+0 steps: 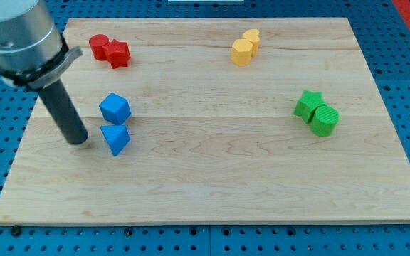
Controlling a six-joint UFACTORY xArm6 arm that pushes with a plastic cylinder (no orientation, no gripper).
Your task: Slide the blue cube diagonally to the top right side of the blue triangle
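The blue cube [115,108] sits directly above the blue triangle [116,138], unshifted rightward; my tip [80,140], holding nothing, waits left.

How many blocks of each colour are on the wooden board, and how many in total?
Red: 2, a cylinder and a star-like block
Yellow: 2
Green: 2, a star and a cylinder
Blue: 2, the blue cube and the blue triangle
Total: 8

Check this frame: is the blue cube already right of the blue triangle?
No: the blue cube sits directly above the blue triangle, touching it.
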